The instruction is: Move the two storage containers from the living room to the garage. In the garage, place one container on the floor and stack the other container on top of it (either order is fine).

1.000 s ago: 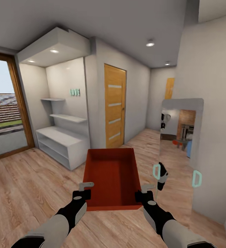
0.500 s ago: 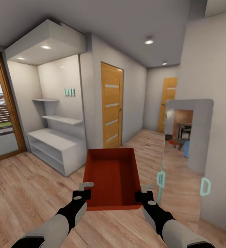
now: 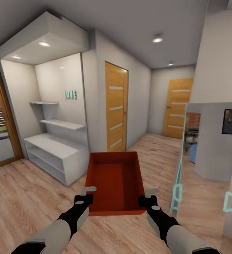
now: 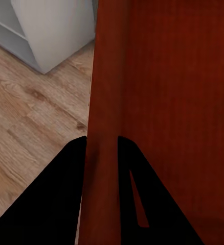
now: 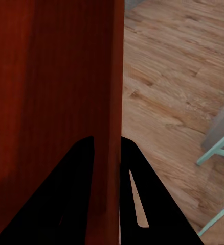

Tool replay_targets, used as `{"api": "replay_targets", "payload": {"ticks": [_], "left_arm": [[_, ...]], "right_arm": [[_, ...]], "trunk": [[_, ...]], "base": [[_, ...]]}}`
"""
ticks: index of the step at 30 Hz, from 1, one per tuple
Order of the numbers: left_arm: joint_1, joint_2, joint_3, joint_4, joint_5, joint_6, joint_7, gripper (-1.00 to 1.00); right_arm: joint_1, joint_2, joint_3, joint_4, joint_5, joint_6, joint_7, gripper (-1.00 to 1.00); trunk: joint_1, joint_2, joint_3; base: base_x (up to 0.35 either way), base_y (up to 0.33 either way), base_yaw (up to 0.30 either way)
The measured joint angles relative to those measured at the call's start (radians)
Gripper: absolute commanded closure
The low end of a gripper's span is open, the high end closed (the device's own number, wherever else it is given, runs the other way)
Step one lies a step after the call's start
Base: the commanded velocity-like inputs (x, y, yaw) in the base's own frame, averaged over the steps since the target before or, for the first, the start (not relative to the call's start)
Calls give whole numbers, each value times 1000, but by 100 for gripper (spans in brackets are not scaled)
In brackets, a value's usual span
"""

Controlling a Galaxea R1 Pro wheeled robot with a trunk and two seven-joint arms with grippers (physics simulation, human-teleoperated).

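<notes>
Gripping an orange-red storage container point(image 3: 116, 181) by its near corners, the left gripper point(image 3: 88, 194) and right gripper point(image 3: 147, 197) each pinch a side wall between their fingers, holding it level above the wood-plank floor point(image 3: 20, 190). It hangs in front of the robot, near a white shelf unit point(image 3: 55, 151), with two slatted wooden doors point(image 3: 116, 111) ahead and a mirror point(image 3: 209, 139) at right.

1 container point(image 3: 115, 180) | 2 doors point(image 3: 116, 107) point(image 3: 178, 107) | 1 shelf unit point(image 3: 55, 150) | 2 grippers point(image 3: 88, 194) point(image 3: 147, 195)
</notes>
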Motion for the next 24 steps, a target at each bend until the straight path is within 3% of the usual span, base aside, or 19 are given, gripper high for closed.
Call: {"api": "replay_targets", "payload": {"ticks": [24], "left_arm": [[0,0,0,0,0,-1,0,100]], "right_arm": [[0,0,1,0,0,-1,0,100]], "trunk": [[0,0,0]], "base": [[303,220,-277]]}}
